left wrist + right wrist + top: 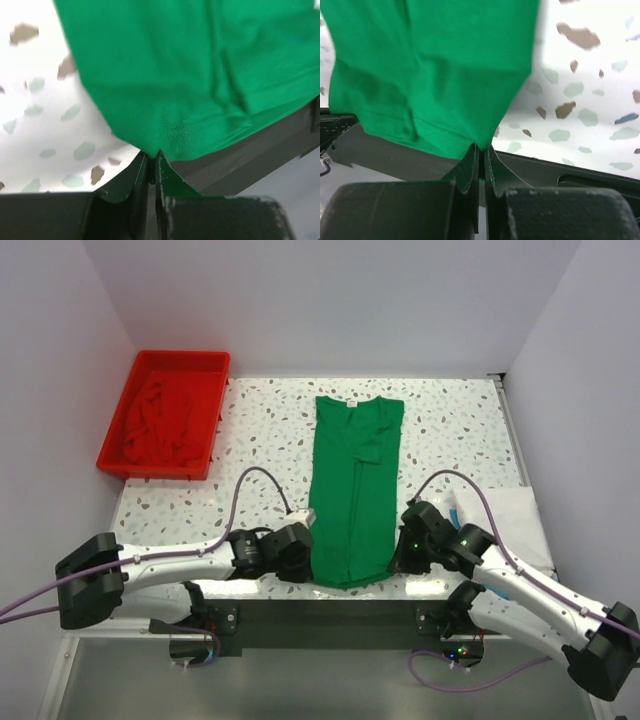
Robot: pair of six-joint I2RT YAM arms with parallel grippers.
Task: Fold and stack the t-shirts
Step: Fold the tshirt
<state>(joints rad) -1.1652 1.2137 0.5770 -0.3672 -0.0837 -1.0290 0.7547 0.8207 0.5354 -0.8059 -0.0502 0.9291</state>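
A bright green t-shirt [355,485] lies lengthwise down the middle of the speckled table, sleeves folded in, a small white neck label at its far end. Its hem hangs at the table's near edge. My left gripper [305,550] is shut on the hem's left corner [172,137]; the two fingers pinch the cloth [152,160]. My right gripper [400,555] is shut on the hem's right corner [470,135], cloth caught between its fingers [482,152]. A dark red t-shirt [160,425] lies crumpled in the red tray.
The red plastic tray [200,360] stands at the back left of the table. White cloth [520,520] lies at the right edge beside the right arm. The table's dark front edge [260,150] runs just under the hem.
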